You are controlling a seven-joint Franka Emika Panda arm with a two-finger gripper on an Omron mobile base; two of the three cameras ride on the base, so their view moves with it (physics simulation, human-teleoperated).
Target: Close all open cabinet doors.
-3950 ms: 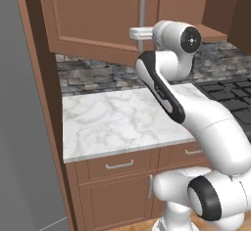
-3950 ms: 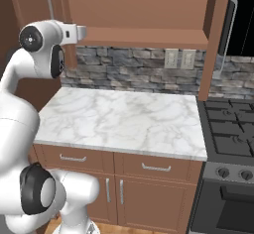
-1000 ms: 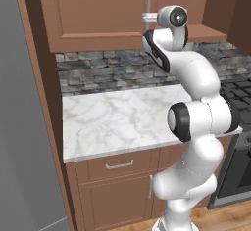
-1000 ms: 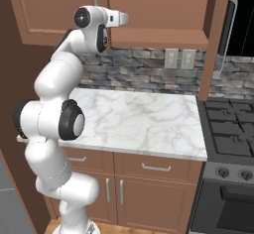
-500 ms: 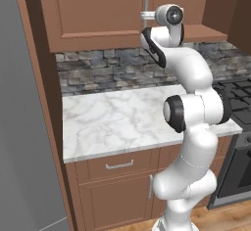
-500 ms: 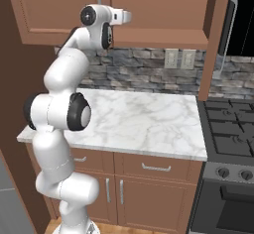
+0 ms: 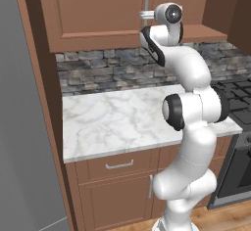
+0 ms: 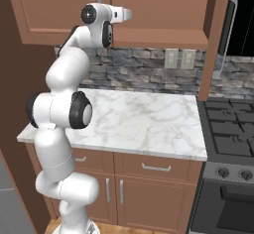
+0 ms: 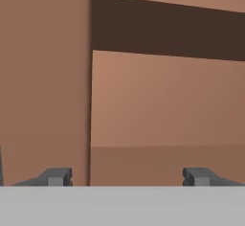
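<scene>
The claw [image 9: 128, 177] stands open, holding nothing. Straight ahead of it, close up, is a cabinet door [image 9: 43, 76], whose edge falls just inside one fingertip [image 9: 58, 176].

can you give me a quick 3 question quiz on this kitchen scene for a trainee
1. True or false: the gripper is clamped on a mug.
2. What lies right of the counter in the right base view? A) sink B) stove C) fridge
3. Fill in: the gripper is raised to the level of the wall ____.

Key
1. False: it is open, with nothing between the fingers, facing a cabinet door.
2. B, the stove.
3. cabinets
</scene>
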